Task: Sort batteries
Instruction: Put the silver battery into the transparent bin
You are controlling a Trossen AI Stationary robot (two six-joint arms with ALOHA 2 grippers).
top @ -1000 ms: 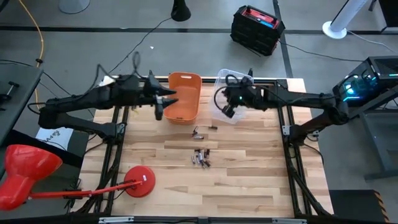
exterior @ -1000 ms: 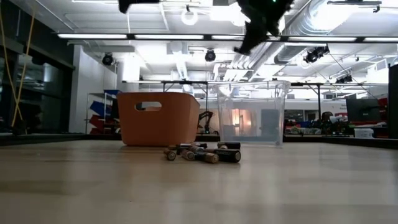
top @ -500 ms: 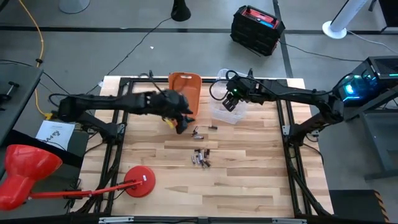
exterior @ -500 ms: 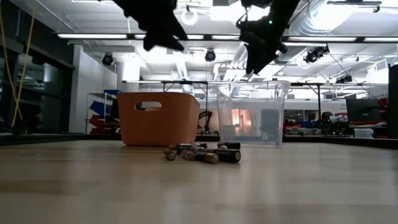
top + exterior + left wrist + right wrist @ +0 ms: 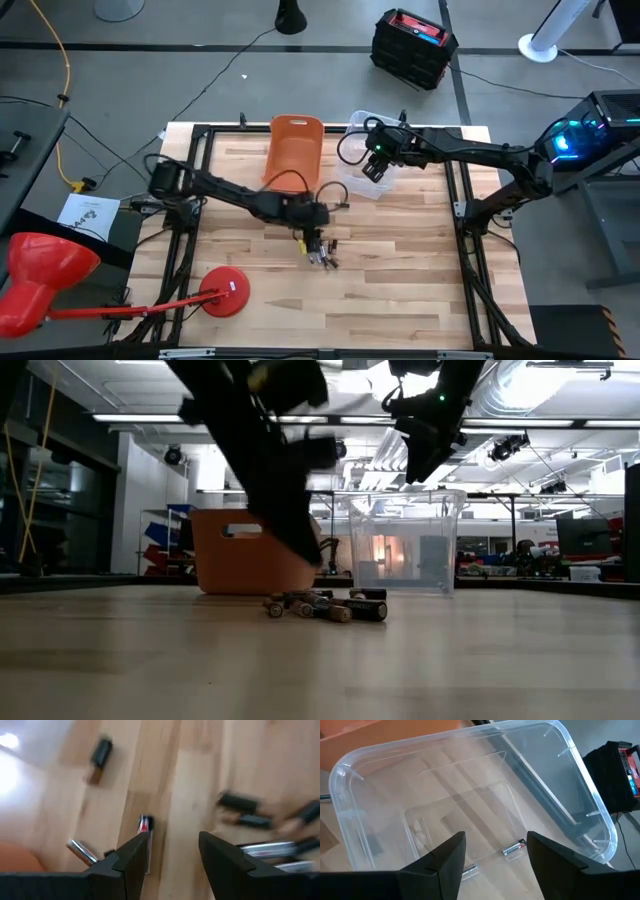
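Several small batteries (image 5: 323, 257) lie loose in a cluster on the wooden table's middle, also seen in the low view (image 5: 326, 606). My left gripper (image 5: 312, 240) hovers open just above them; its wrist view shows its fingers (image 5: 172, 840) over a red-banded battery (image 5: 145, 825) and dark ones (image 5: 240, 800). My right gripper (image 5: 375, 166) stands open over the clear bin (image 5: 365, 180), with nothing between its fingers (image 5: 495, 842). Two batteries (image 5: 514, 848) lie on that bin's floor. The orange bin (image 5: 295, 150) stands to its left.
A red lamp-like stand with a round base (image 5: 225, 293) lies at the table's near left. The clear bin (image 5: 405, 555) and the orange bin (image 5: 240, 555) stand side by side at the far edge. Three batteries lie apart between the bins and the cluster.
My left gripper has swung from beside the orange bin toward the table's near edge and right, and has come down to just above the battery cluster. My right gripper has stayed over the clear bin, shifting slightly toward the far edge.
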